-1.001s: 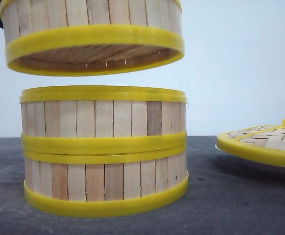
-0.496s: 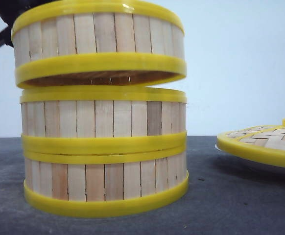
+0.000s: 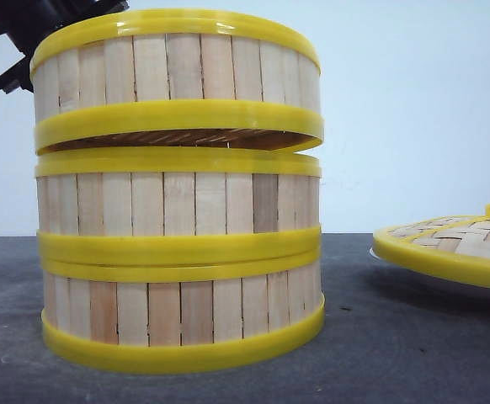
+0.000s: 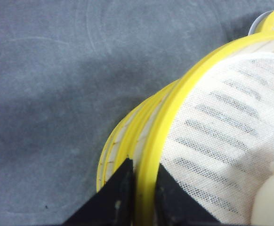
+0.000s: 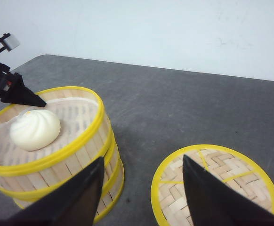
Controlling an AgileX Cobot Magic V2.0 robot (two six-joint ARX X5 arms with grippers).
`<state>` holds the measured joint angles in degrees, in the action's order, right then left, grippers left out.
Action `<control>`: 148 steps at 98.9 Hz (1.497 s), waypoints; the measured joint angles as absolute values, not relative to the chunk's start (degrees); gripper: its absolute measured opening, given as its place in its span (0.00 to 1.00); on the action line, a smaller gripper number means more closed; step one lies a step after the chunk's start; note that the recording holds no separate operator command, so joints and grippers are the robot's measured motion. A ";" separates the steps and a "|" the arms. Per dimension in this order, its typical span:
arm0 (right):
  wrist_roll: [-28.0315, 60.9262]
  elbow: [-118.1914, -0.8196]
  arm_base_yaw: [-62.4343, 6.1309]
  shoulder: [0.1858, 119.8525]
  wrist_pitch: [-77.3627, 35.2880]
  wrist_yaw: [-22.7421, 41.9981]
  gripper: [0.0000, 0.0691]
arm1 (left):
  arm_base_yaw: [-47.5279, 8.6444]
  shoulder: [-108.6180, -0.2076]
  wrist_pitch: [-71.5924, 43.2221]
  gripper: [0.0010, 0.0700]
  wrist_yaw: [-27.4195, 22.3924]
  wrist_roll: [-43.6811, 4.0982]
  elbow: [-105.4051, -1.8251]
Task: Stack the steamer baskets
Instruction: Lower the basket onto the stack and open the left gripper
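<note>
Resting on the dark table (image 3: 413, 353) at the near left are two stacked baskets (image 3: 180, 261), seated rim to rim, and the third basket (image 3: 176, 84) hangs directly above them. Its left edge is almost on the rim below while its right edge sits a little higher, so it is slightly tilted, with a thin gap showing under it across the front. The upper basket looks centred over the stack, perhaps a touch off, so the drop is short and straight down, and the one thing to correct, in my judgement, is the tilt.

The left gripper (image 4: 136, 181) pinches the wall of this top basket at its far left side, one black finger outside the yellow rim and one inside against the white cloth liner (image 4: 231, 136). A white bun (image 5: 35, 130) lies in the basket on that liner. This arm is the one doing the work and is the nearer to the stack.

Farther right, well apart from the stack, a domed woven lid (image 3: 451, 240) rests on a white plate (image 3: 378, 252). The right gripper (image 5: 141, 188) hangs above the table between stack and lid with its fingers spread wide and nothing between them.
</note>
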<state>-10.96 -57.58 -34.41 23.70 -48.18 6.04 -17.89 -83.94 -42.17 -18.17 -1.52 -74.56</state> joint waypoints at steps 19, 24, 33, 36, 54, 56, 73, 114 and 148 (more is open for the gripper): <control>-10.96 -57.58 -34.41 23.70 -48.18 6.04 0.46 | -17.93 -84.31 -41.43 0.02 -16.99 -1.50 -74.74; -10.96 -57.58 -34.41 23.70 -48.18 6.04 0.46 | -18.00 -84.34 -41.32 0.02 -16.86 -1.52 -74.74; -10.96 -57.58 -34.41 23.70 -48.18 6.04 0.46 | -17.98 -84.34 -41.32 0.02 -16.84 -1.52 -74.74; -10.96 -57.58 -34.41 23.70 -48.18 6.04 0.46 | -17.98 -84.34 -41.32 0.02 -16.82 -1.50 -74.74; -10.96 -57.58 -34.41 23.70 -48.18 6.04 0.46 | -18.00 -84.36 -41.60 0.02 -16.80 -1.41 -74.83; -10.96 -57.58 -34.41 23.70 -48.18 6.04 0.46 | -18.00 -84.36 -41.65 0.02 -16.75 -1.37 -74.83; -10.96 -57.58 -34.41 23.70 -48.18 6.04 0.46 | -18.15 -84.31 -42.30 0.02 -15.40 -1.02 -75.05; -10.96 -57.58 -34.41 23.70 -46.65 6.04 0.46 | -17.96 -82.91 -45.45 0.01 -12.29 -0.80 -74.43; -10.96 -57.58 -34.41 23.70 -46.30 6.00 0.46 | -20.93 -82.87 -43.42 0.01 -11.88 -0.82 -74.43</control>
<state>-10.96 -57.58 -34.41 23.70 -46.30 6.00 -20.93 -82.87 -43.42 -11.88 -0.82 -74.43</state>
